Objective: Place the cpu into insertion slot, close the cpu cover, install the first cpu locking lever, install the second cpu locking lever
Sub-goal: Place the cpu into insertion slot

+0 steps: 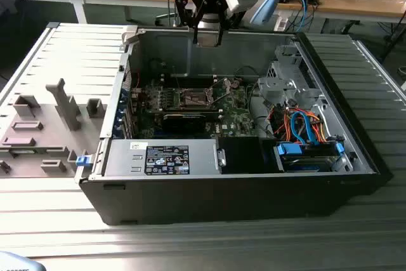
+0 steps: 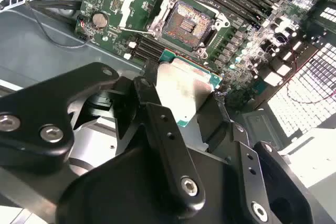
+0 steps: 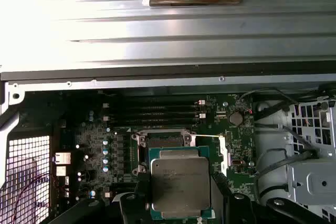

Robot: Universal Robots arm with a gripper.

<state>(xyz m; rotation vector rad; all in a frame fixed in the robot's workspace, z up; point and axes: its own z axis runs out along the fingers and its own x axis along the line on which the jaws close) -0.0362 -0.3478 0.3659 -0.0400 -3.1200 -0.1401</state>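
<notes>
**Chip clamped in the jaws, socket open beyond them**

We see the gripper (image 1: 208, 35) hanging over the far wall of the open computer case (image 1: 222, 195), with its jaws closed on the cpu (image 2: 186, 93). The black fingers (image 2: 157, 114) press on two opposite edges of the chip, which sits between them and juts out past their tips.

The cpu is a flat square. Its top is a dull silver-grey metal plate with stepped corners, faintly scuffed and carrying print too fine for us to make out. A thin green-teal border of substrate shows around the plate, clearest in the first wrist view (image 3: 180, 187).

Past the fingertips, well apart from the chip, lies the insertion slot (image 2: 184, 24). It is a dark square of contacts inside a silver rim, uncovered, with nothing seated in it. The cpu cover (image 2: 128, 6) is swung off the slot to one side. It is a thin silver frame, and the board shows through its window.

The green motherboard (image 3: 105, 145) spreads around the slot, with long black memory slots (image 3: 152, 111) just beyond it.
</notes>
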